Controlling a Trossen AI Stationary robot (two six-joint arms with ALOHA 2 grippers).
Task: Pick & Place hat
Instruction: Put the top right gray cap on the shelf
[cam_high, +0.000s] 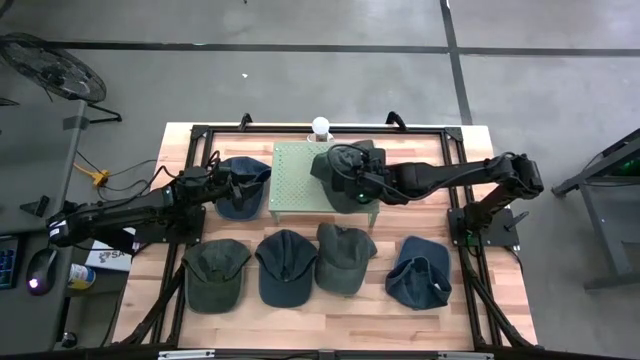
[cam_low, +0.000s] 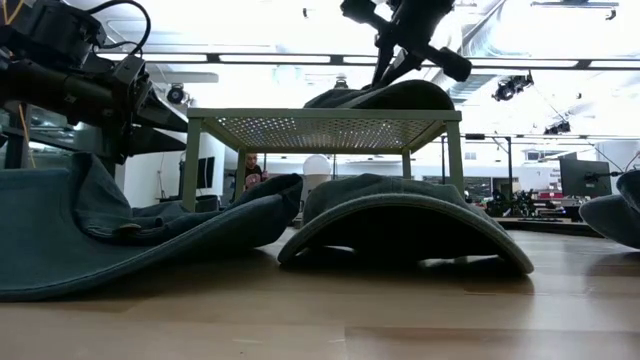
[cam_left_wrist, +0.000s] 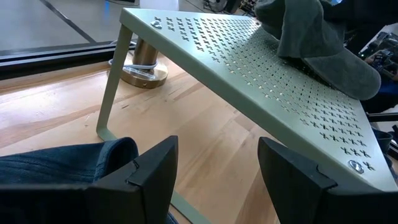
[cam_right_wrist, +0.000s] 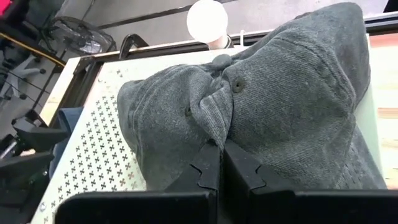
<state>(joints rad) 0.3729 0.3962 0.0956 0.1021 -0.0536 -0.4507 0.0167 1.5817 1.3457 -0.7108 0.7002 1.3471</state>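
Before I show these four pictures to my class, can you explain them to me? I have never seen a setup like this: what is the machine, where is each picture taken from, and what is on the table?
Two dark robot arms work at a wooden table. One picture looks straight down, one looks level across the tabletop, and each arm carries a wrist camera.

A pale green perforated metal stand sits on the table. The right gripper is shut, pinching the fabric of a dark grey cloth cap lying on the stand. The left gripper is open over a dark blue cap beside the stand.

Four more caps lie in a row nearer the front: an olive green cap, a navy cap, a grey-green cap and a blue cap.
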